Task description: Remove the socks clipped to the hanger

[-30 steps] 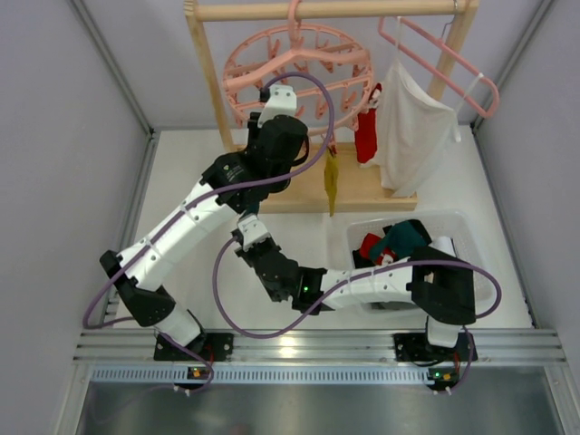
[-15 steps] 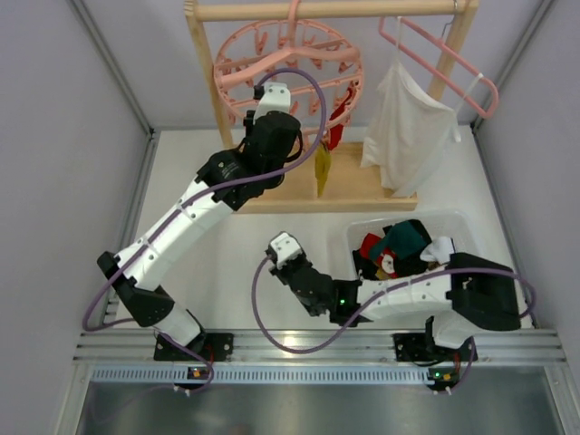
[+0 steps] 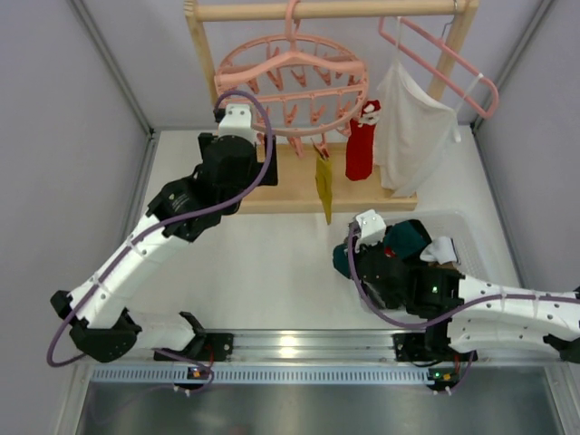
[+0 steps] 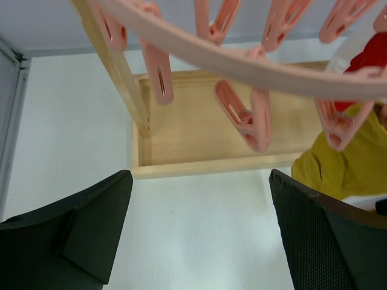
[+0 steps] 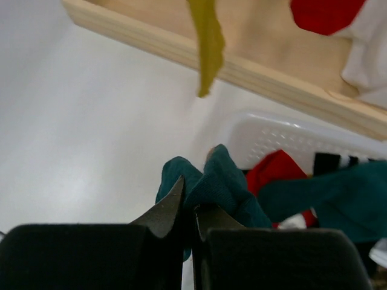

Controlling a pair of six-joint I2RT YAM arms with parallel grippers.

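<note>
Hanger [image 3: 292, 56] [image 4: 242, 60]: round pink plastic drying ring with crossbars and dangling pink clips, hooked over the top bar of a pale wooden rack [image 3: 207, 72]; two socks hang from its right side.
Left hand [image 4: 199, 241]: just below the ring's left rim; its black fingers [image 4: 91, 235] are spread wide apart with nothing between them.
Mustard-yellow sock [image 3: 323, 186] [image 4: 344, 163] [image 5: 207, 36]: clipped under the ring's near-right rim, hanging straight down.
Red sock [image 3: 360, 145] [image 5: 323, 12]: clipped at the ring's right edge, just beside the mustard one.
Right hand [image 5: 188, 211] [image 3: 349, 258]: nearer the arm bases than the ring, in line with its right edge; fingers pinched together on a dark teal sock [image 5: 217, 181], which bunches out past the fingertips.
White plastic bin [image 5: 272, 136]: near-right of the ring on the white bench [image 3: 272, 263], holding loose socks [image 5: 326, 199] in red and dark teal.
White cloth [image 3: 412, 127]: right of the ring, draped on a plain pink loop hanger [image 3: 453, 60] on the same bar.
</note>
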